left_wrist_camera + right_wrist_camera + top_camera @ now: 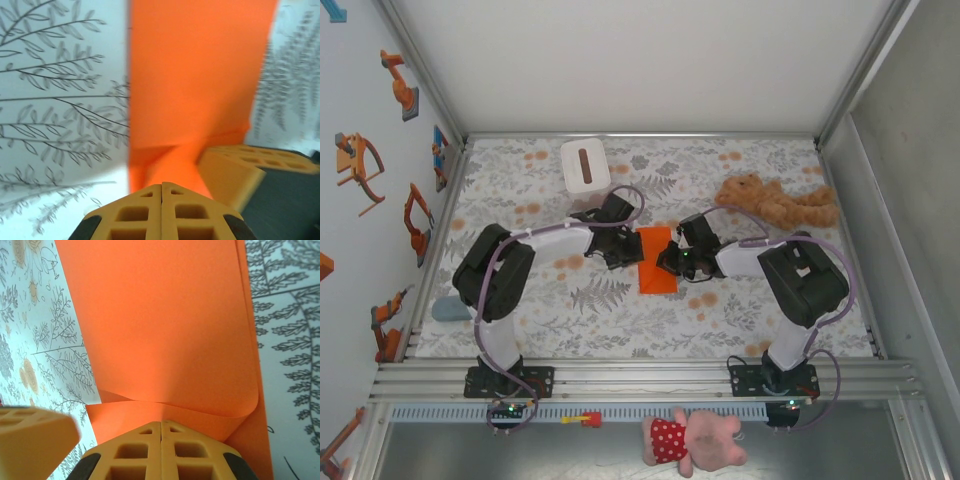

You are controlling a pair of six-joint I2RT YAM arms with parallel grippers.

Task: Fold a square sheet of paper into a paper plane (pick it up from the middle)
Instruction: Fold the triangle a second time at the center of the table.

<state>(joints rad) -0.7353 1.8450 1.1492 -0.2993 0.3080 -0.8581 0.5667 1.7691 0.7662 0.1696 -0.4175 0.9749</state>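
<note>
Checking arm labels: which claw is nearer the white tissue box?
Left. The left claw is at the orange paper's left edge, toward the robot from the white tissue box; the right claw is at the paper's right edge, farther off.

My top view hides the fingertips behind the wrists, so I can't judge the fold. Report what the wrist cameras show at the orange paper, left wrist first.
Observer: In the left wrist view the left gripper is shut, its two fingers pressed together with the tips at the near edge of the orange paper.
Operator: Now the right wrist. Tell me whether the fold lies flat.
Observer: It does not. Just ahead of the shut right gripper, the paper's top layer bows up in a rounded loop over the lower layer.
</note>
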